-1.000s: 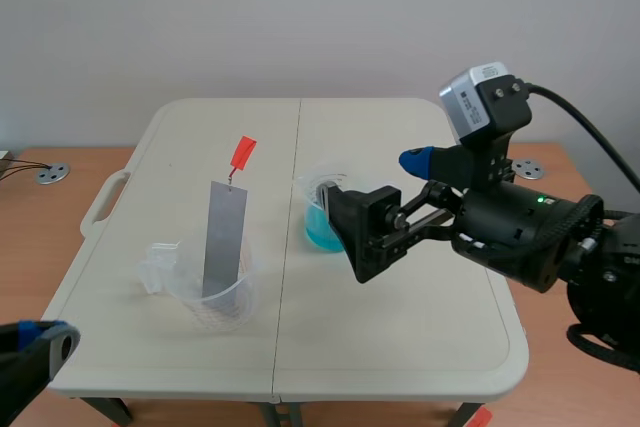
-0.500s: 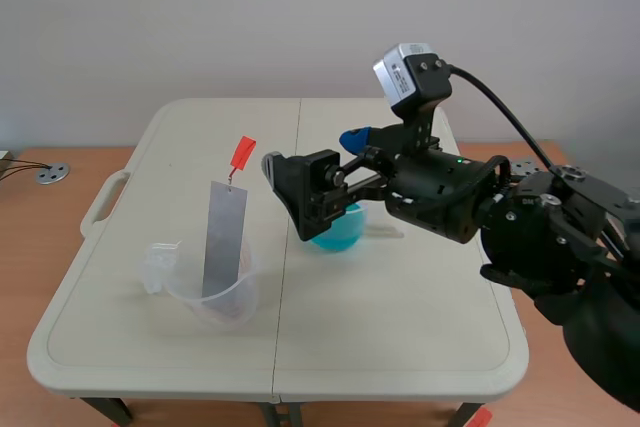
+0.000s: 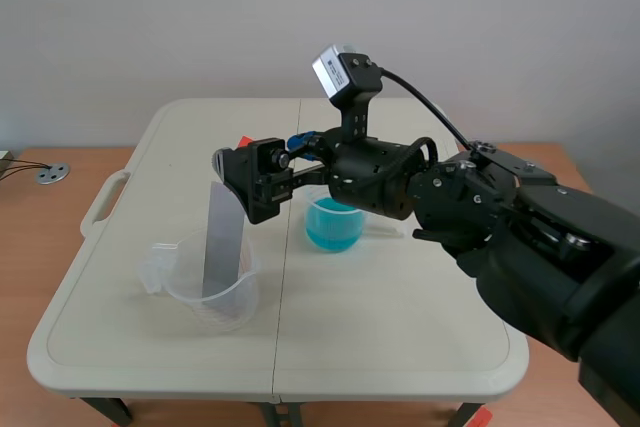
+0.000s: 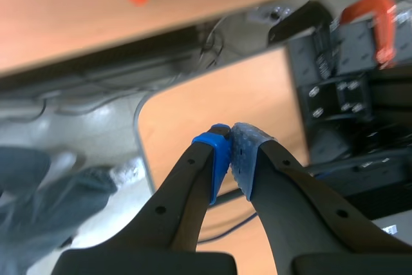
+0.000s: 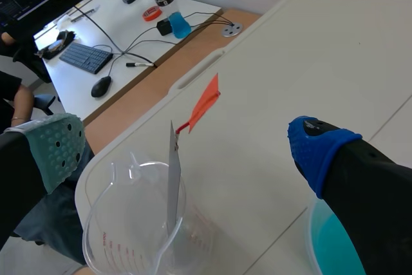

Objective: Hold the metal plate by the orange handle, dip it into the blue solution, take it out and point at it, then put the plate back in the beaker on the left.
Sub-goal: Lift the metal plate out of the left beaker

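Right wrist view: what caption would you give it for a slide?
Open right gripper poised before the orange handle of the metal plate standing in the clear beaker.

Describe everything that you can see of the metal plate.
The plate is a long, thin, flat strip of dull grey metal. A small orange handle, shaped like a tag, sticks up above its top edge on a short link. The plate stands nearly upright, a little tilted, with its lower end inside the clear beaker, leaning on the rim. The open right gripper has one finger on each side of the handle but does not touch it. Only the beaker touches the plate.
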